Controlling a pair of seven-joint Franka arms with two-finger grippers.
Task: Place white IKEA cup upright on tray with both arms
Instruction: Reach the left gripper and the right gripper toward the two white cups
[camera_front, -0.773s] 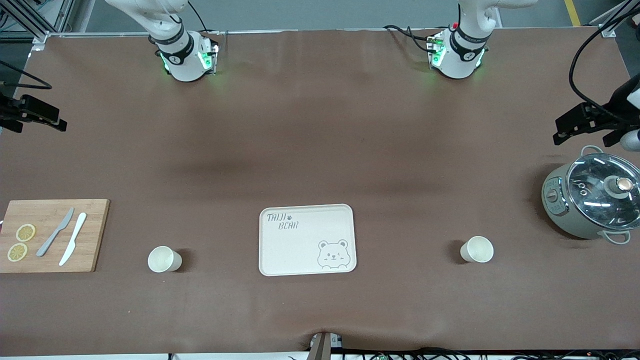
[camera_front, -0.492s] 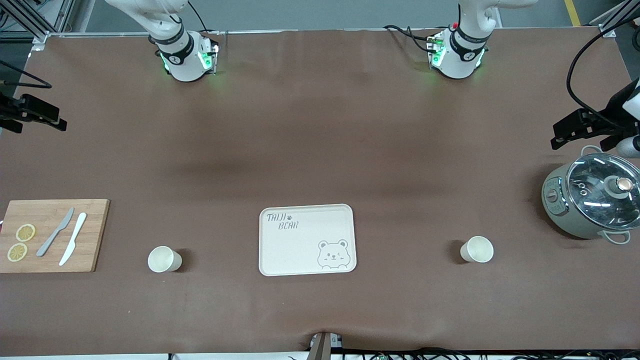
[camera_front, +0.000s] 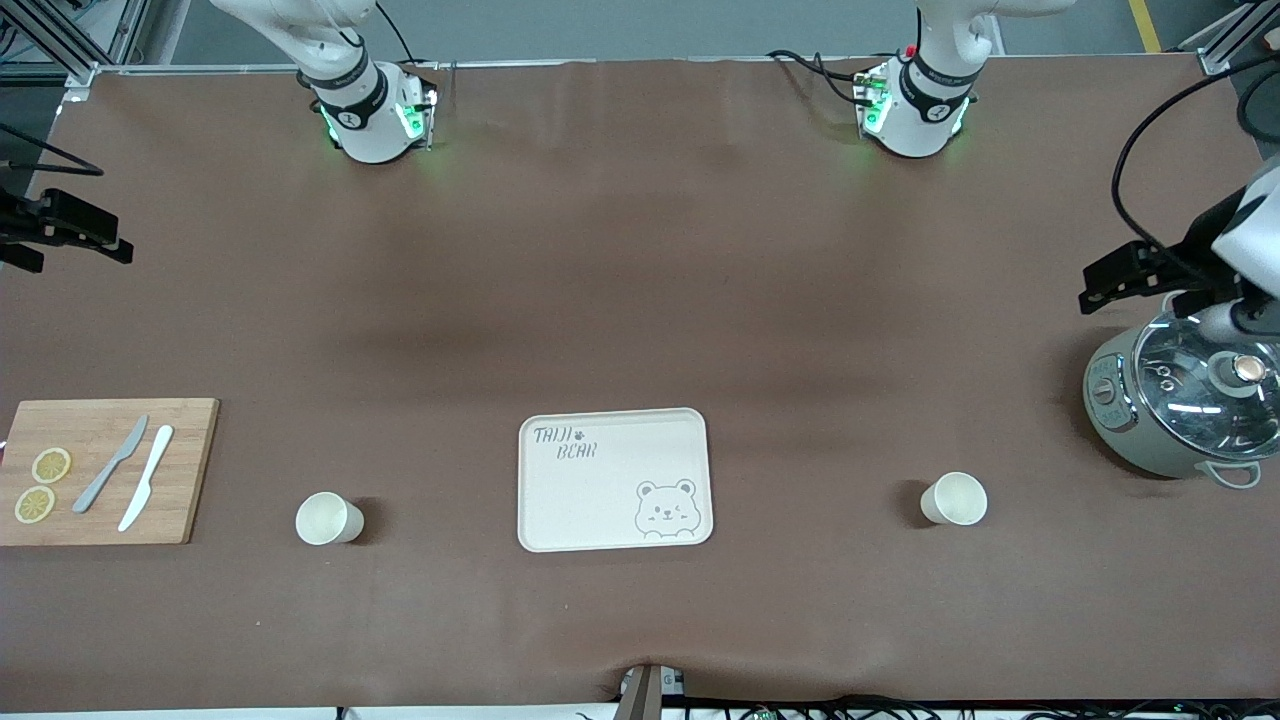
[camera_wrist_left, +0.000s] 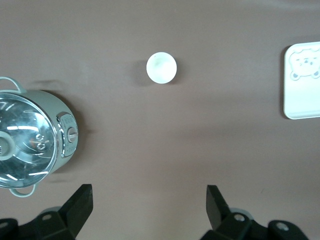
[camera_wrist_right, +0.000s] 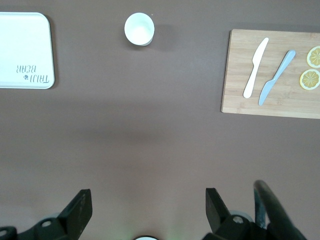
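Two white cups stand upright on the brown table, one toward the right arm's end (camera_front: 328, 518) and one toward the left arm's end (camera_front: 955, 498). The cream bear tray (camera_front: 600, 500) lies between them with nothing on it. My left gripper (camera_front: 1125, 272) is open and empty, high over the table edge next to the pot. Its wrist view shows it open (camera_wrist_left: 149, 192), with the nearer cup (camera_wrist_left: 161, 67) and a tray corner (camera_wrist_left: 302, 95). My right gripper (camera_front: 70, 228) is open and empty, over its end of the table. Its wrist view shows it open (camera_wrist_right: 149, 195), with its cup (camera_wrist_right: 139, 28) and the tray (camera_wrist_right: 22, 50).
A grey-green pot with a glass lid (camera_front: 1185, 400) stands at the left arm's end, also in the left wrist view (camera_wrist_left: 30, 137). A bamboo cutting board (camera_front: 105, 510) with two knives and two lemon slices lies at the right arm's end, also in the right wrist view (camera_wrist_right: 235, 95).
My left gripper has moved in over the table toward the pot and the middle. The right arm, cups and tray have not moved.
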